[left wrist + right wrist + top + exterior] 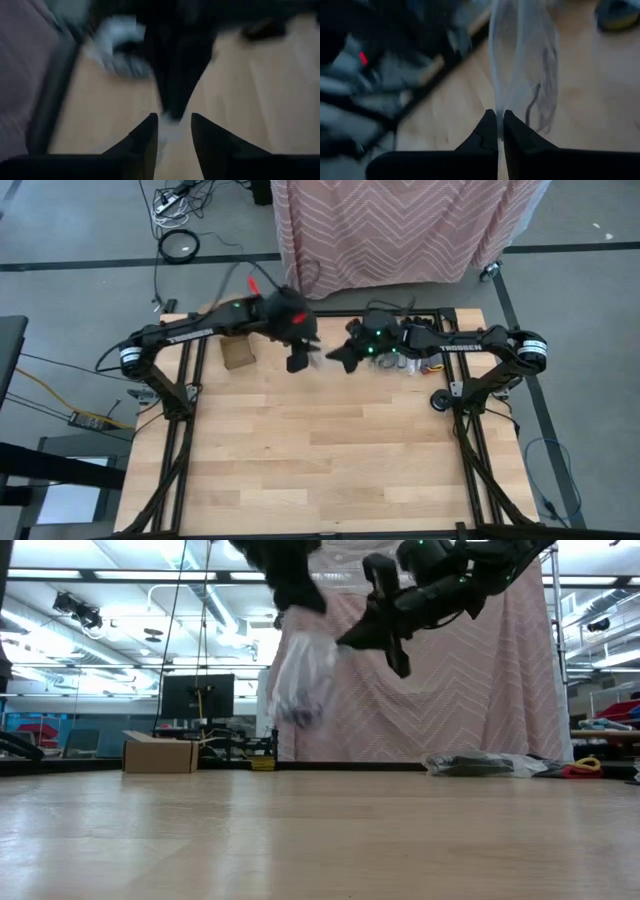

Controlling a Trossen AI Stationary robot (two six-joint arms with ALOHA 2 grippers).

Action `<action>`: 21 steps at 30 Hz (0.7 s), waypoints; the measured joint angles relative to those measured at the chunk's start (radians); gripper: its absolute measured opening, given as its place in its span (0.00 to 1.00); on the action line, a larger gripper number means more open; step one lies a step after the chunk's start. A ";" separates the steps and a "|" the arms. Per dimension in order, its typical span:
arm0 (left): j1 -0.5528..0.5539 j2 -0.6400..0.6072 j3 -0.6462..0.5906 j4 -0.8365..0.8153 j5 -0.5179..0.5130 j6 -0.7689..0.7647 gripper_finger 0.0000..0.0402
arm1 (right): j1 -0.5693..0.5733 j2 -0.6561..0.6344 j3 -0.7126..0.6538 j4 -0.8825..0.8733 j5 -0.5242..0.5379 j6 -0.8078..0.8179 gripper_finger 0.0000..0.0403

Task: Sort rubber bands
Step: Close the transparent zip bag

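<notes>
Pale wooden table (330, 450); pink chevron curtain (480, 690) behind. One cardboard box (238, 354); one clear bag (525, 65) pinched by right gripper (500, 122); left gripper (174, 131) parted narrowly.

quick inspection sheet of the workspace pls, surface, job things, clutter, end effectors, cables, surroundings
surface: pale wooden table, front part bare
job's things: clear plastic bag hanging in the air over the back of the table, dark loops showing inside it in the right wrist view; single rubber bands too small to tell
clutter: small cardboard box at back left; more bags lying at back right
end effectors: left end effector open beside the hanging bag; right end effector shut on the bag's edge
cables: coiled black cable on the floor behind the table
surroundings: pink zigzag cloth behind the table; monitor in the room beyond
</notes>
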 joint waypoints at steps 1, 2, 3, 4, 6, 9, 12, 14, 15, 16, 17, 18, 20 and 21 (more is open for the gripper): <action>-0.003 -0.023 0.001 0.031 -0.025 -0.002 0.29 | -0.009 0.000 0.000 0.036 0.017 0.036 0.01; -0.008 -0.048 0.002 0.059 -0.063 -0.001 0.27 | -0.021 0.000 0.000 0.068 0.033 0.073 0.01; -0.012 -0.072 0.002 0.081 -0.108 0.004 0.25 | -0.034 0.000 0.000 0.096 0.045 0.110 0.01; -0.016 -0.091 0.002 0.099 -0.151 0.012 0.23 | -0.048 0.000 0.000 0.118 0.050 0.151 0.01; -0.020 -0.132 0.002 0.111 -0.228 0.038 0.19 | -0.074 0.000 0.000 0.160 0.059 0.245 0.01; -0.021 -0.165 0.000 0.095 -0.317 0.059 0.16 | -0.103 -0.001 0.000 0.242 0.093 0.401 0.01; -0.021 -0.162 -0.034 0.090 -0.339 0.059 0.15 | -0.111 0.002 0.000 0.339 0.163 0.537 0.01; -0.023 -0.149 -0.082 0.130 -0.358 0.057 0.14 | -0.105 0.006 0.000 0.382 0.218 0.622 0.01; -0.024 -0.143 -0.111 0.155 -0.386 0.053 0.14 | -0.099 0.006 0.000 0.391 0.245 0.654 0.01; -0.024 -0.136 -0.138 0.179 -0.420 0.044 0.14 | -0.093 0.007 0.000 0.400 0.270 0.677 0.01; -0.023 -0.133 -0.162 0.202 -0.449 0.030 0.14 | -0.090 0.007 0.000 0.401 0.289 0.692 0.01; -0.020 -0.132 -0.181 0.226 -0.458 0.018 0.15 | -0.089 0.007 0.000 0.402 0.297 0.701 0.01; -0.013 -0.133 -0.205 0.287 -0.457 -0.019 0.16 | -0.089 0.008 0.000 0.403 0.298 0.715 0.01; -0.010 -0.134 -0.208 0.321 -0.442 -0.025 0.16 | -0.090 0.008 0.000 0.406 0.302 0.725 0.01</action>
